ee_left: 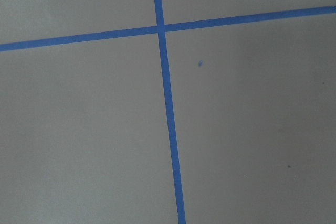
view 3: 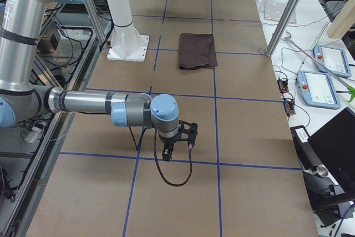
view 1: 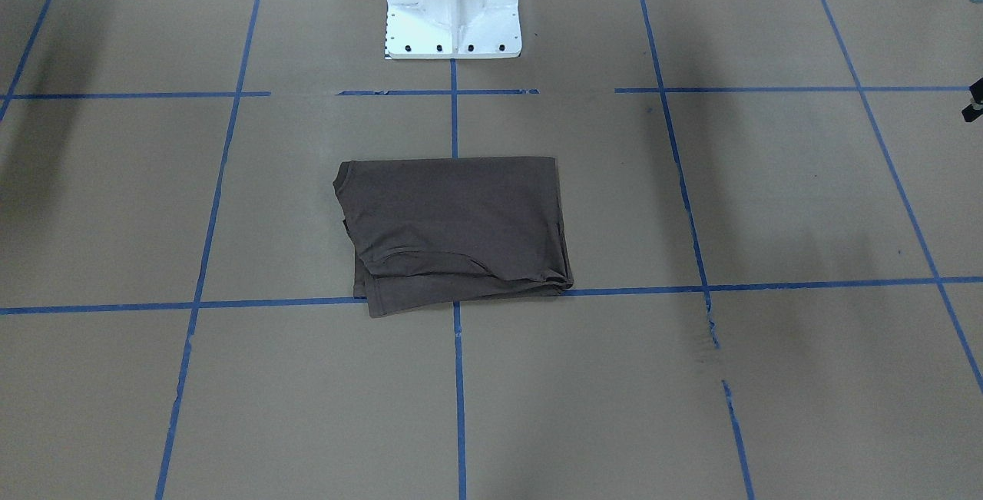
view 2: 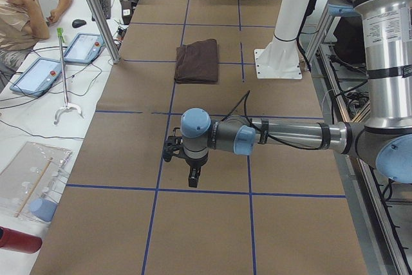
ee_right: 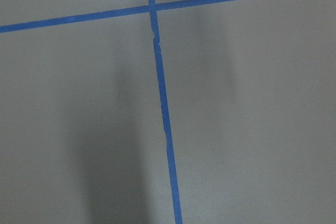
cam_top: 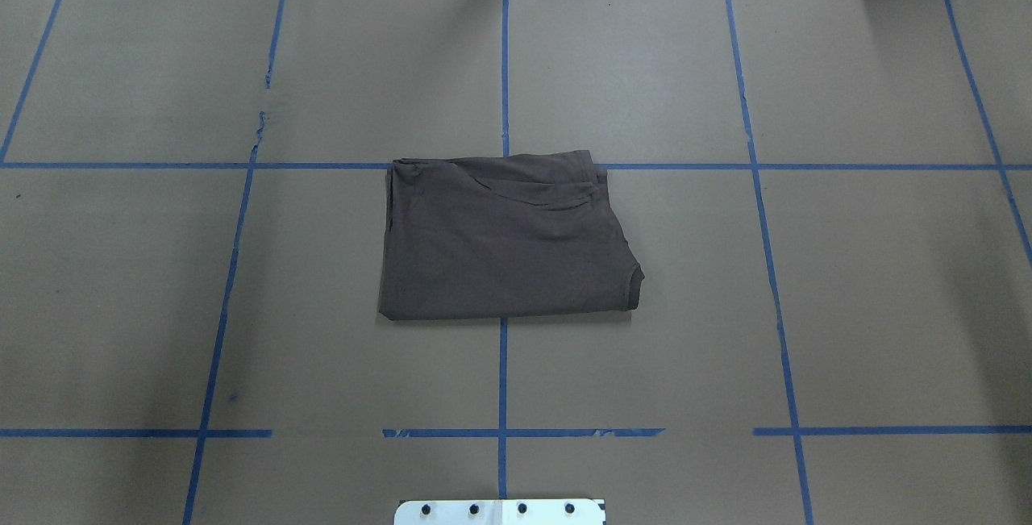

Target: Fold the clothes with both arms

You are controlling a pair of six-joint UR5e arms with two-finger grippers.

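Observation:
The dark grey-brown T-shirt (view 1: 453,227) lies folded into a rough rectangle in the middle of the table, in front of the pedestal; it also shows in the overhead view (cam_top: 504,247) and both side views (view 2: 198,61) (view 3: 197,51). My left gripper (view 2: 192,178) hangs over bare paper far to the shirt's side, pointing down. My right gripper (view 3: 166,154) hangs likewise on the other side. I cannot tell whether either is open or shut. Both wrist views show only brown paper and a blue tape cross (ee_left: 160,27) (ee_right: 152,8).
The white pedestal base (view 1: 453,8) stands behind the shirt. Blue tape lines (cam_top: 502,372) grid the brown paper. A seated person (view 2: 26,4) and tablets (view 2: 84,46) are beyond the table's far edge, with more tablets (view 3: 324,90) there.

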